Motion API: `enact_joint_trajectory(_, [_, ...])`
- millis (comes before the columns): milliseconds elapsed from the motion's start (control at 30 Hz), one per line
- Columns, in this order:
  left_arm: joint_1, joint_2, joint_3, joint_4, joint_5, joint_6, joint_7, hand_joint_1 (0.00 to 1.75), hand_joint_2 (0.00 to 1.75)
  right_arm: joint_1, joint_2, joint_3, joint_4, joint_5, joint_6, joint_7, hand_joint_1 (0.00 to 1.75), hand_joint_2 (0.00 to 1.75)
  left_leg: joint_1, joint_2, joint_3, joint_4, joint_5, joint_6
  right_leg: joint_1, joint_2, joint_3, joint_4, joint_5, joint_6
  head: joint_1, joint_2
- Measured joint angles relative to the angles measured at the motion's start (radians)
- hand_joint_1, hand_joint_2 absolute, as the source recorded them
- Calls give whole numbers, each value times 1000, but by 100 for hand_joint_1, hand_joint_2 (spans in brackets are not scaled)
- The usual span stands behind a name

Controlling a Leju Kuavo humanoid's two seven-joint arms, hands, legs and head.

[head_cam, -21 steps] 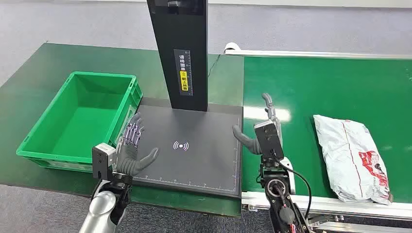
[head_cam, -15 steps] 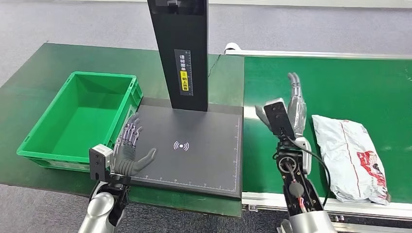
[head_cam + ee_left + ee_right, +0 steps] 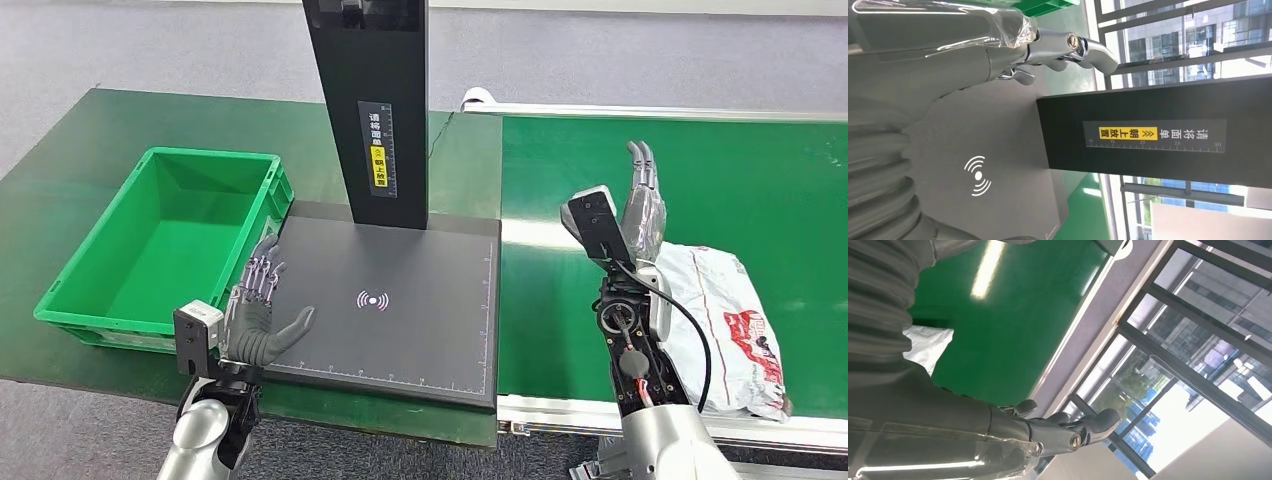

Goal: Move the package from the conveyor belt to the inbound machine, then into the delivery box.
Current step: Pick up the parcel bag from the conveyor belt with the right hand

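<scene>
A white plastic package point(image 3: 735, 325) with red print lies on the green conveyor belt point(image 3: 720, 180) at the right; a corner of the package point(image 3: 928, 347) shows in the right wrist view. My right hand point(image 3: 640, 205) is raised just left of it, fingers straight up and close together, holding nothing. The same right hand point(image 3: 1048, 430) appears in its wrist view with fingers extended. The inbound machine's dark plate point(image 3: 400, 300) with a black post point(image 3: 375, 100) sits in the middle. My left hand point(image 3: 258, 310) hovers open at the plate's near left corner. The left hand point(image 3: 998, 50) is over the plate point(image 3: 998, 150).
A green delivery box point(image 3: 165, 245) stands open left of the plate on a green table point(image 3: 60, 150). The belt's metal rail point(image 3: 600, 420) runs along its near edge. Grey floor lies beyond the table.
My right arm has swung right from the plate's edge to beside the package and lifted its hand higher. The package has drifted slightly left on the belt. The left hand has barely moved.
</scene>
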Motion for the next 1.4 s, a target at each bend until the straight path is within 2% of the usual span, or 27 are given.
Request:
enact_joint_trajectory(300, [1, 0, 4, 0, 0, 0, 0, 0, 175, -6, -4, -6, 23, 7, -7, 9, 0, 175, 0, 0, 0, 0, 0, 0, 0, 0, 0, 0, 0, 0, 0, 0])
enact_joint_trajectory(567, [4, 5, 19, 0, 9, -20, -16, 0, 175, -6, -13, -77, 77, -22, -8, -24, 0, 175, 0, 0, 0, 0, 0, 0, 0, 0, 0, 0, 0, 0, 0, 0])
enact_joint_trajectory(633, [5, 5, 24, -3, 9, -30, -13, 0, 175, 18, -8, -94, 75, 21, -39, 22, 0, 175, 0, -1, 0, 0, 0, 0, 0, -1, 0, 0, 0, 0, 0, 0])
enact_joint_trajectory(733, [8, 5, 32, -8, 10, -51, 8, 0, 175, 105, -2, -128, 42, 167, -120, 207, 0, 175, 0, -5, -1, 0, 0, 0, 0, -6, 0, 0, -2, 1, 0, 0])
enact_joint_trajectory(767, [10, 5, 35, -8, 10, -56, 12, 0, 175, 147, -1, -142, 18, 201, -126, 246, 0, 175, 0, -7, -1, 0, 0, 0, 0, -7, 0, 0, -2, 1, 0, 0])
enact_joint_trajectory(800, [12, 6, 38, -8, 12, -61, 15, 0, 175, 196, 0, -160, -13, 225, -116, 260, 0, 175, 0, -8, -2, 0, 0, 0, 0, -8, 0, 0, -3, 2, 0, 0])
enact_joint_trajectory(900, [15, 10, 56, -8, 22, -72, 17, 0, 175, 318, 14, -218, -104, 252, -44, 188, 0, 175, 0, -7, -4, 0, -2, 0, 0, -8, -1, 0, -3, 2, 0, 0])
enact_joint_trajectory(967, [20, 11, 64, -8, 27, -75, 16, 0, 175, 355, 26, -244, -137, 265, -35, 155, 0, 175, 0, -5, -4, 0, -2, 1, 0, -7, -1, 0, -3, 2, 0, 0])
enact_joint_trajectory(1033, [29, 11, 66, -8, 28, -77, 14, 0, 175, 366, 34, -254, -157, 294, -34, 165, 0, 175, 0, -5, -2, 0, -2, 1, 0, -7, -1, 0, -3, 2, 0, 0])
enact_joint_trajectory(1233, [59, 7, 67, -8, 26, -75, 7, 0, 175, 379, 38, -256, -169, 446, 35, 351, 0, 175, 0, -6, -1, 0, -2, 1, 0, -7, 0, 0, -3, 2, 0, 0])
enact_joint_trajectory(1400, [74, 8, 72, -8, 28, -74, 3, 0, 175, 415, 34, -264, -189, 549, 133, 473, 0, 175, 0, -6, -2, 0, -2, 1, 0, -7, 0, 0, -3, 2, 0, 0])
